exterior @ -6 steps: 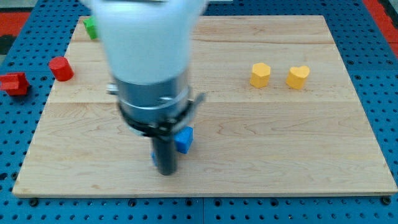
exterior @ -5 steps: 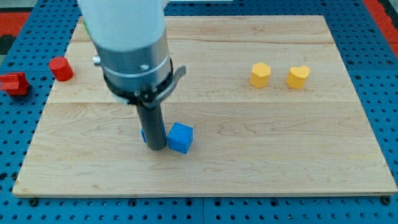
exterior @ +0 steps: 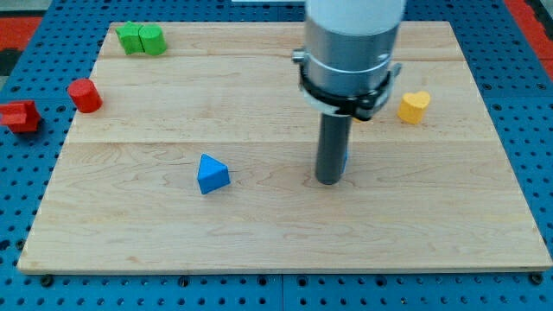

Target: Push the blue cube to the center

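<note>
My tip [exterior: 328,180] rests on the wooden board [exterior: 449,216] a little to the right of its middle. The blue cube [exterior: 345,156] is almost wholly hidden behind the rod; only a thin blue sliver shows at the rod's right edge, touching it. A blue triangular block [exterior: 212,174] lies apart, well to the left of my tip.
Two green blocks [exterior: 141,39] sit at the board's top left corner. A red cylinder [exterior: 85,95] is on the left edge and a red block [exterior: 19,115] lies off the board. A yellow heart-shaped block [exterior: 414,106] is at the right; the arm covers another yellow block.
My tip has moved right from beside the blue triangular block to right of centre. The blue cube has gone with it and is now behind the rod. The triangular block is uncovered.
</note>
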Robot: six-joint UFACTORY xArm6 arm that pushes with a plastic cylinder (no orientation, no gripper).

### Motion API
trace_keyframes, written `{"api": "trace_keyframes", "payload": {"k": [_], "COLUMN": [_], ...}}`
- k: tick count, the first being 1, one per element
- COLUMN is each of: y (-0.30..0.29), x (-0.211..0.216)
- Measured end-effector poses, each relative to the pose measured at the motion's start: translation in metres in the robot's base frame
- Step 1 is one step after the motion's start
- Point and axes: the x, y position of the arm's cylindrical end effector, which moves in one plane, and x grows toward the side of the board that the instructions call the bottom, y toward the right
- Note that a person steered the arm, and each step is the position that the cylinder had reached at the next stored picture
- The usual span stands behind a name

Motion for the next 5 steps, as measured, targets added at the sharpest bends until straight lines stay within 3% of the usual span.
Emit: {"api": "trace_keyframes", "payload": {"k": [2, 4, 5], "y": [-0.038, -0.008, 0.026], "x": [-0.048, -0.014, -0.027]}}
